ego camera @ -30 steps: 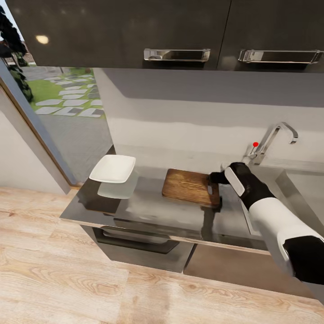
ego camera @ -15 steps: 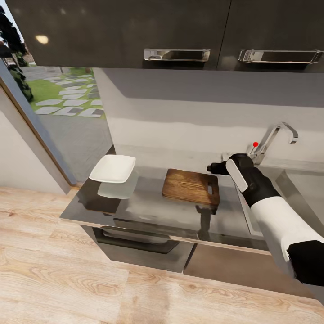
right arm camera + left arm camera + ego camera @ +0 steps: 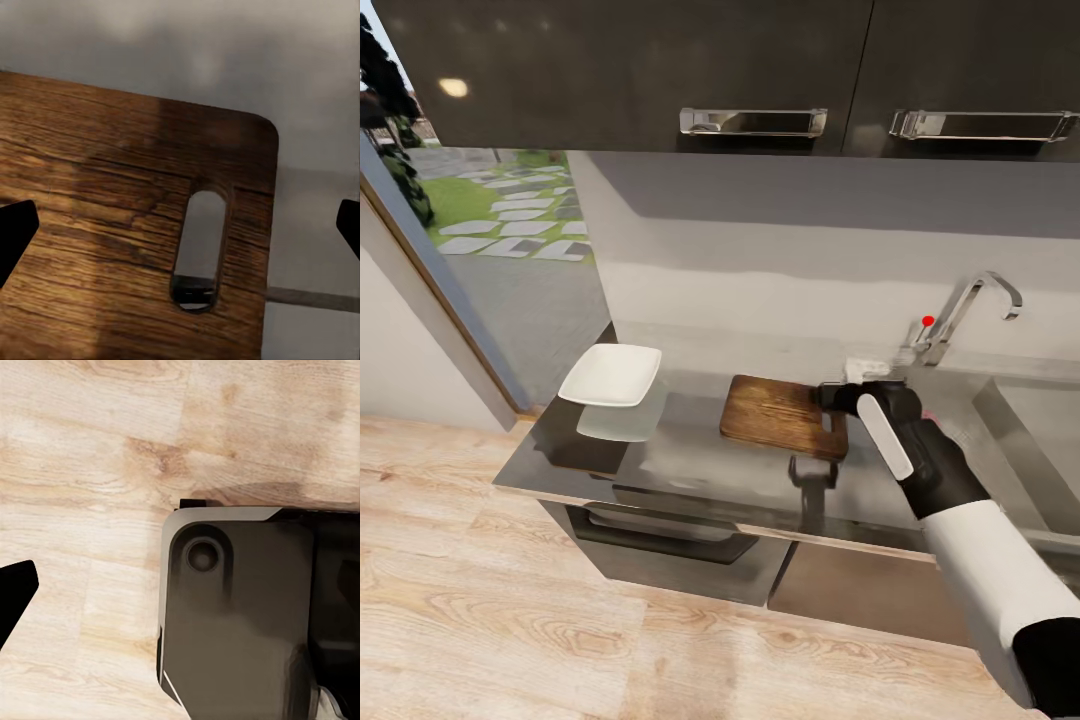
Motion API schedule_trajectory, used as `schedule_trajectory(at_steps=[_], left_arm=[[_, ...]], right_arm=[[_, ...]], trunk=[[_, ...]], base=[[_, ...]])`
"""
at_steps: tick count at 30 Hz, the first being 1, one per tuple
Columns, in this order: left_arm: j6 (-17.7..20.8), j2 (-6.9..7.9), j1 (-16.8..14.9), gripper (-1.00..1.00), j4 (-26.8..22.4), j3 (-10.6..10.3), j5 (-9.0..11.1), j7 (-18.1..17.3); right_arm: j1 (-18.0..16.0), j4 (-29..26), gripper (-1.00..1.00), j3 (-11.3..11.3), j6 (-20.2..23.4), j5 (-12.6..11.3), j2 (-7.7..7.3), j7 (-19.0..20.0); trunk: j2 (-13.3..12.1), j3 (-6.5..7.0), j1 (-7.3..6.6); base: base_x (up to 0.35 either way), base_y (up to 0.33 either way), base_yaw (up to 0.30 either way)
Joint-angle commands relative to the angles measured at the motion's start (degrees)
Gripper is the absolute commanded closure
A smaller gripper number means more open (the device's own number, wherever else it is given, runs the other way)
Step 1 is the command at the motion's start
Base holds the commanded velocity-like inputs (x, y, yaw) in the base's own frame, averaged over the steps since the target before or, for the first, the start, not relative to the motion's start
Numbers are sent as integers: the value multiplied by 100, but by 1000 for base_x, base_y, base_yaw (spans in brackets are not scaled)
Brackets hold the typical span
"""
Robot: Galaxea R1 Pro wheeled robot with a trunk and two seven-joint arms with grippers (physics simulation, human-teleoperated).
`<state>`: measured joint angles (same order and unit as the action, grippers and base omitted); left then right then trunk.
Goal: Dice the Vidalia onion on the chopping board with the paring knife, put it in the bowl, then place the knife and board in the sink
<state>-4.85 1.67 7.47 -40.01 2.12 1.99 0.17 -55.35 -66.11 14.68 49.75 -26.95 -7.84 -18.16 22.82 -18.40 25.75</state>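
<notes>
The right claw [image 3: 828, 397] hung with its two black fingertips [image 3: 16, 236] spread wide apart, gripping nothing, poised directly over the slotted end of the one dark brown rectangular wooden chopping board [image 3: 112, 217], its single oval handle slot between the tips. That board [image 3: 784, 415] lay flat on the long grey reflective countertop [image 3: 690, 470]. Farther out to the claw's left, one white shallow squarish bowl [image 3: 611, 375] rested on the same counter. Behind the claw stood one angular chrome tap with a red knob [image 3: 960, 315] beside the stainless-steel sink [image 3: 1025, 420]. The left claw's [image 3: 11, 600] spread could not be told, one dark fingertip showing over pale wooden floor [image 3: 90, 450].
</notes>
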Motion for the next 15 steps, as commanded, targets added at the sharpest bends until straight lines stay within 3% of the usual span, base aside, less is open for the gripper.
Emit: schedule_trajectory(at_steps=[1, 6, 15], left_arm=[[-7, 0, 1, -100, -7, -1, 21, 3], [-7, 0, 0, -100, -7, -1, 21, 3], [-7, 0, 1, -100, -7, -1, 21, 1]], right_arm=[[163, -190, -100, 18, 10, -56, -7, -67], [861, -1080, -100, 17, 8, -56, -7, -74], [1822, -2057, -100, 15, -25, -56, 2, -74]], trunk=[[10, -9, 3], [10, -9, 3], [10, -9, 3]], base=[[0, 0, 0], [0, 0, 0], [0, 0, 0]])
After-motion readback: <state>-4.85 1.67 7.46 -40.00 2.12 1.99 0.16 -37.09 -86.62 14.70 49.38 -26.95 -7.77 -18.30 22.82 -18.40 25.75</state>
